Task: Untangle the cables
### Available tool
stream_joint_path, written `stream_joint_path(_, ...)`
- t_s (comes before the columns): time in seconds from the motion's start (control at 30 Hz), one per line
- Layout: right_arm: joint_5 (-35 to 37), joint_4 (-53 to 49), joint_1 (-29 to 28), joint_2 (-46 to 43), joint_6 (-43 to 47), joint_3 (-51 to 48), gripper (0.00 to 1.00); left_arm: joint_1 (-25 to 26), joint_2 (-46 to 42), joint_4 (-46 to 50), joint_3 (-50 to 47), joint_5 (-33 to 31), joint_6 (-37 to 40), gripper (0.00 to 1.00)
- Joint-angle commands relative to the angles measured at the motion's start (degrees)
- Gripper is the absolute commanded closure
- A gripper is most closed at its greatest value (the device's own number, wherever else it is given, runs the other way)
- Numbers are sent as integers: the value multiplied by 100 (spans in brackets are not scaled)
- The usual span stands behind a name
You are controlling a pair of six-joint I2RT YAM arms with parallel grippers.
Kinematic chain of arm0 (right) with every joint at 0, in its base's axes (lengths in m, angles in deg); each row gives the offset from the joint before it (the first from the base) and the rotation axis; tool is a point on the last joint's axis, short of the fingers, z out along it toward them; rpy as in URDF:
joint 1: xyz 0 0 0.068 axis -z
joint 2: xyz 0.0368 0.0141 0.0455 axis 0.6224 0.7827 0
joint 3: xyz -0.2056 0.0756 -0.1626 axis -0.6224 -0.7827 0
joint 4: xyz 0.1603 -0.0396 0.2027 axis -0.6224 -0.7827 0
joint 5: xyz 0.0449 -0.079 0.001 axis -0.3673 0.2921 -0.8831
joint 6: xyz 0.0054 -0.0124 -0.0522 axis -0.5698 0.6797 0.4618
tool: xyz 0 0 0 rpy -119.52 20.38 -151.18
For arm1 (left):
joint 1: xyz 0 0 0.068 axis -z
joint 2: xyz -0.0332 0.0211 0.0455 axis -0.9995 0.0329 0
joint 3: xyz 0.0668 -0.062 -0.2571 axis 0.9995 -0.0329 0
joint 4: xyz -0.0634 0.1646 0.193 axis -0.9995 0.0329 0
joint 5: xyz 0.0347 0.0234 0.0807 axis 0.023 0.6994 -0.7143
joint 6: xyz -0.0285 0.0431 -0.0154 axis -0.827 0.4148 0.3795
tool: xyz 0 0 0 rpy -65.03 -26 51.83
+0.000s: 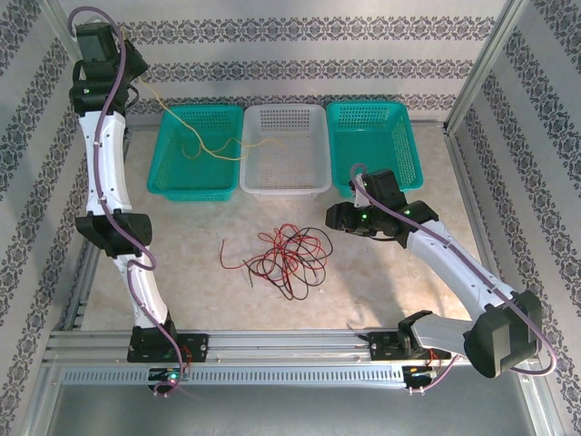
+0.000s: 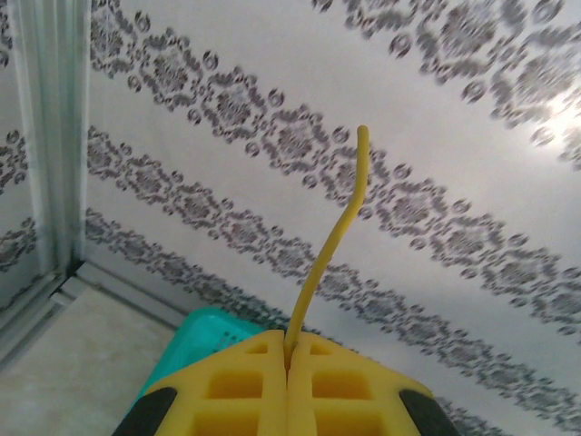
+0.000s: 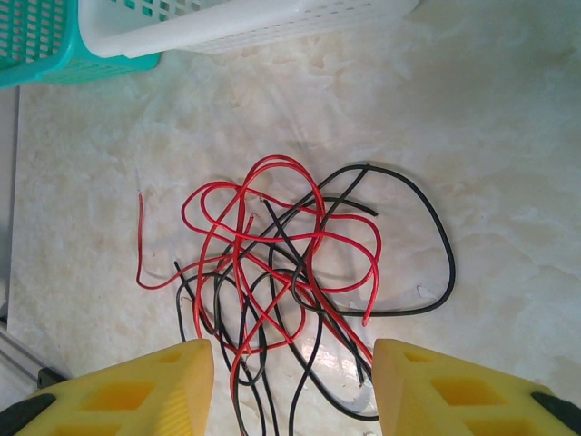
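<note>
Left jaws, raised over the table's [image 1: 182, 291] far-left corner, pinch a yellow cable [image 2: 318, 283] trailing into the left teal basket [image 1: 162, 154]; right jaws hang open and empty just right of the red and black cables [image 3: 272, 263] tangled mid-table.

Glossy marbled table [image 3: 490, 136], plastic mesh baskets [image 1: 284, 182], smooth-sheathed cables [image 1: 286, 257]
</note>
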Motion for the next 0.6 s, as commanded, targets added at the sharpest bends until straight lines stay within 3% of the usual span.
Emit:
stream_joint_path(0.0,-93,-127,-8,53,157,251,50,-30,252,517,43,-186,534,100)
stream_joint_path(0.2,-98,-210,-16,176,176,397,50,-37,338,802,119,-934,1068,100)
stream_joint_path(0.4,-149,-225,-49,453,197,621,50,-40,505,894,124,-1150,1466,100)
stream_joint_path(0.57,-124,-229,-125,656,195,821,50,15,900,1048,77,-457,1345,100)
